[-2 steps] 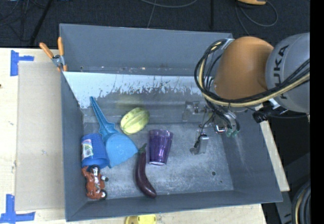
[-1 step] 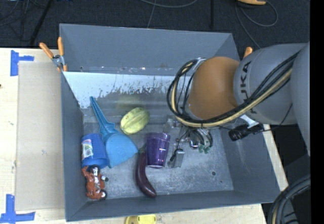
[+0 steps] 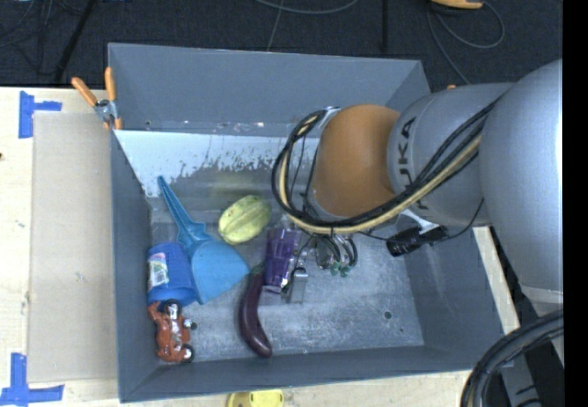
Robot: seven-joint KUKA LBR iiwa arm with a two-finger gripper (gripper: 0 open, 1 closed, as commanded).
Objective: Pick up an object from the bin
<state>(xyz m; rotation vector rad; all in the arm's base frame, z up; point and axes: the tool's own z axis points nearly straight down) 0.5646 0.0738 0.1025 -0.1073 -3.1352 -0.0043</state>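
Observation:
My gripper [image 3: 298, 278] reaches down from under the arm's orange cover to the bin floor near the middle. A purple boxy thing [image 3: 277, 258] stands right against its left side; whether it is gripped is hidden. A dark purple eggplant [image 3: 251, 320] lies just below and left of the gripper, curving toward the front wall. A yellow-green lemon-shaped fruit [image 3: 243, 218] rests up and to the left, apart from the gripper.
A blue funnel-shaped scoop [image 3: 204, 255] lies left of the purple thing, with a blue can [image 3: 166, 273] beside it and a reddish-brown toy figure [image 3: 172, 334] in the front left corner. The arm and its cables cover the bin's right half.

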